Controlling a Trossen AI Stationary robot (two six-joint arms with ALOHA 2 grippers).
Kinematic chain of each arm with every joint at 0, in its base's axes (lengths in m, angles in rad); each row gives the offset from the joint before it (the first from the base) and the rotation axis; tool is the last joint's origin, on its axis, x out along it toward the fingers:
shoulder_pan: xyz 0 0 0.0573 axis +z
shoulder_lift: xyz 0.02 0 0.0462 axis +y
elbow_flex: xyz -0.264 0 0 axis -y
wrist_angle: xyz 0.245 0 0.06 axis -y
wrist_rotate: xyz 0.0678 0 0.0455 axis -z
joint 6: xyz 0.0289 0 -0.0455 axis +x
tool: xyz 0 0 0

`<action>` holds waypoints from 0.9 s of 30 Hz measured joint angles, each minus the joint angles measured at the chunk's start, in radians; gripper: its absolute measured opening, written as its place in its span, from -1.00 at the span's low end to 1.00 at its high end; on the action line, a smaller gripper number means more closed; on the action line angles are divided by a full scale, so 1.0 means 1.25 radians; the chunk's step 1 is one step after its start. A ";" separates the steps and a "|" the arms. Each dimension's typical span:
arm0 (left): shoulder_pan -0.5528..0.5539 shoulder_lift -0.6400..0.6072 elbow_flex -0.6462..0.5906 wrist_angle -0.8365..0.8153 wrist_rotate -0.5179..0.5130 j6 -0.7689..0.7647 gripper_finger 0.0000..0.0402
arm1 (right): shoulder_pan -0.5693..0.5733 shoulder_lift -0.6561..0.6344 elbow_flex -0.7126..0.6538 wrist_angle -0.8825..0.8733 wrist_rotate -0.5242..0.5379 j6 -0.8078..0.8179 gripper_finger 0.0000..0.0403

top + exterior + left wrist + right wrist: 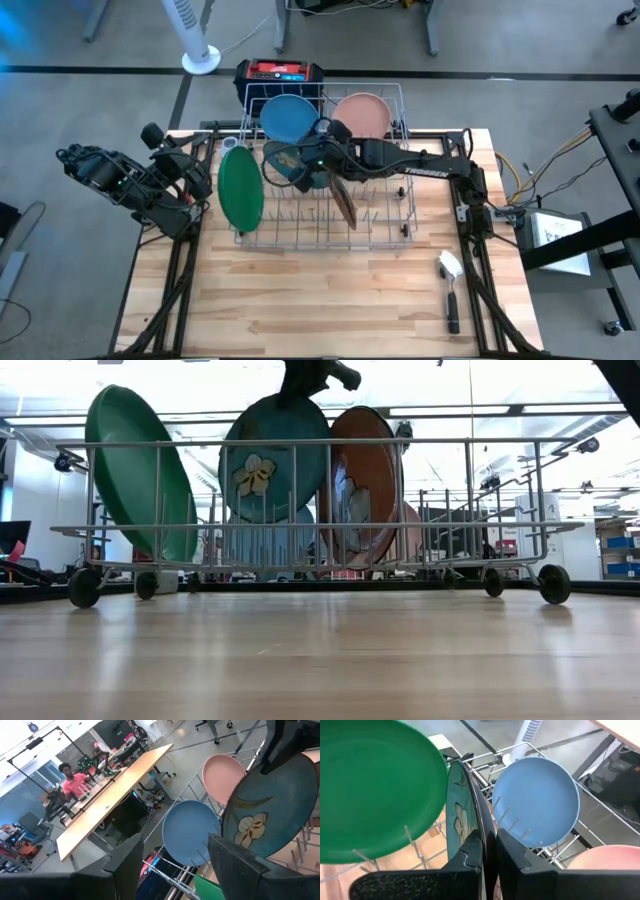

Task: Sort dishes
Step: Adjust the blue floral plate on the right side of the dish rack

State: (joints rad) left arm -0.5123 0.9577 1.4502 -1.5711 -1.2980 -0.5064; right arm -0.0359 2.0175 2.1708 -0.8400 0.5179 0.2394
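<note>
nearest on the table, the brush (450,290) lies outside the rack (400,235), untouched. four plates stand in the rack already: the green plate (241,188) at its left, an orange-brown plate (343,200) mid-rack; beside it hangs the flowered plate (272,470), whose rim the right gripper (490,845) pinches from above, so this one looks not yet released. farther back stand the light blue plate (287,117) and pink plate (362,114). the left gripper (172,857) waits left of the rack, fingers spread, empty.
</note>
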 joint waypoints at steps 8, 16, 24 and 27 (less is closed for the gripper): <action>0.000 -0.003 0.000 0.000 0.000 0.000 0.05 | 0.002 -0.028 0.003 0.032 -0.057 0.094 -0.99; 0.000 -0.004 0.000 0.000 0.000 -0.003 0.05 | 0.003 -0.037 0.003 0.026 -0.013 0.082 -0.99; 0.000 -0.004 0.000 0.000 0.000 -0.003 0.05 | 0.005 -0.041 0.011 0.028 -0.023 0.060 -0.99; 0.000 -0.005 0.000 0.000 0.000 -0.003 0.05 | 0.004 -0.049 0.035 0.029 -0.012 0.047 -0.99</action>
State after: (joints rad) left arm -0.5124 0.9520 1.4498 -1.5711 -1.2980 -0.5102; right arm -0.0313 1.9569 2.2140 -0.8042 0.5033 0.2977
